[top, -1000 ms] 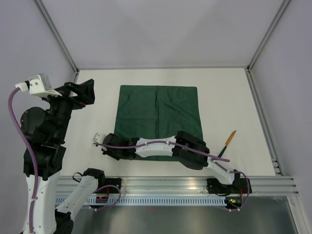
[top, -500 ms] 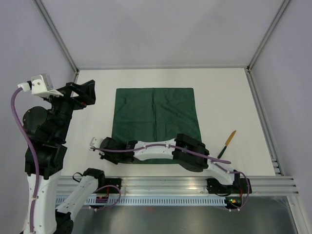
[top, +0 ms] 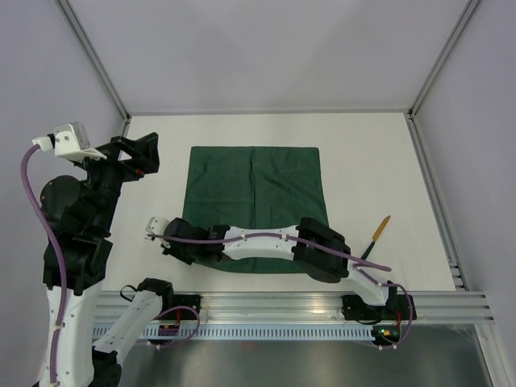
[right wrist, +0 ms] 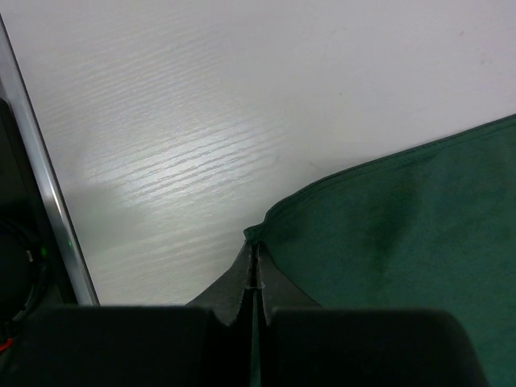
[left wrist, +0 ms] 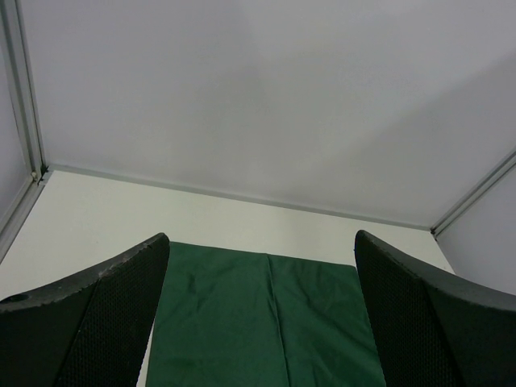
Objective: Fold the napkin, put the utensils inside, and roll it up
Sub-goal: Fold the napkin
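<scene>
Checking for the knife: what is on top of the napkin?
Nothing shows on the napkin; the right arm crosses its near edge, right hand shut on a corner. The knife lies apart. Under the arm is hidden.

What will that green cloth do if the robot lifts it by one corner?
Probably flop and drape: the napkin lies thin and flat, with soft wrinkles. It likely weighs little, so the right hand, pinching only its corner, should raise it. It may slide, since the table looks smooth.

White wood-grain table (top: 371, 153), pale grey walls (top: 266, 48), metal corner posts (top: 95, 60), slotted aluminium rail (top: 266, 306) along its near edge.
</scene>
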Controlling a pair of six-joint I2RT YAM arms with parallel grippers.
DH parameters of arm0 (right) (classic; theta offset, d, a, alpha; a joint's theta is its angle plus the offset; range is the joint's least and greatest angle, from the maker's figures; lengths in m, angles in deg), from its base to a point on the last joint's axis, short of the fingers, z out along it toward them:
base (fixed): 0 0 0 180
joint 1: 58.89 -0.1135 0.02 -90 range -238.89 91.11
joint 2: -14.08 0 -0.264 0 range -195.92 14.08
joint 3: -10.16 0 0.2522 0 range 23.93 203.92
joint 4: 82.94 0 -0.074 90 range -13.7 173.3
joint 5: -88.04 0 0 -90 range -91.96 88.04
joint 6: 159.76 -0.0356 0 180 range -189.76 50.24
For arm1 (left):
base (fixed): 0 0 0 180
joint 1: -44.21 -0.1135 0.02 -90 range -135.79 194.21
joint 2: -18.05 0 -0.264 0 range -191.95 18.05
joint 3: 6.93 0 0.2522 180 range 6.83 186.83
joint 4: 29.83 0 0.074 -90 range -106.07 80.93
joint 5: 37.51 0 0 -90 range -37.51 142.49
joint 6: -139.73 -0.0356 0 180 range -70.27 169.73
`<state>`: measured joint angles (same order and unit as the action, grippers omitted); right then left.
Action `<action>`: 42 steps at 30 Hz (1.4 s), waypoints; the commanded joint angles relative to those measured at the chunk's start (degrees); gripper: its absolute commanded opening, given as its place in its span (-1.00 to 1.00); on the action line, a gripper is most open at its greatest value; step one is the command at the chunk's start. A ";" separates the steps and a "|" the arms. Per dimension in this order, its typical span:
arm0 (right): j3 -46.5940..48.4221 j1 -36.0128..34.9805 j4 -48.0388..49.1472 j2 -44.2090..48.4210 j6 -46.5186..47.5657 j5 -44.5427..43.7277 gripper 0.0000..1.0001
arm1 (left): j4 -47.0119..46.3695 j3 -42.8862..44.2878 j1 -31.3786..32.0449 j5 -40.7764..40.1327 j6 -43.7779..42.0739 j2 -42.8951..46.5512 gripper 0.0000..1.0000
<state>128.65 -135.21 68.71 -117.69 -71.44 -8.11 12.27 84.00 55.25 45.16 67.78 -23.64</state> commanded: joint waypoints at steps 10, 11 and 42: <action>-6.01 10.56 -1.23 12.40 3.16 -2.46 -0.99 | -4.52 -1.05 -0.06 3.20 -0.29 -2.25 0.99; -6.37 12.40 -1.32 12.84 3.51 -2.20 -0.99 | -4.87 -1.05 -0.15 3.46 -0.03 -2.51 0.99; -14.64 41.86 2.20 19.09 8.88 -1.67 -0.99 | -8.12 -2.72 -0.15 5.93 2.52 -6.21 0.99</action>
<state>114.62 -94.77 70.15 -101.12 -63.44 -8.46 6.11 81.44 55.25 49.90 67.97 -29.69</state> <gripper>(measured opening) 0.009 0.993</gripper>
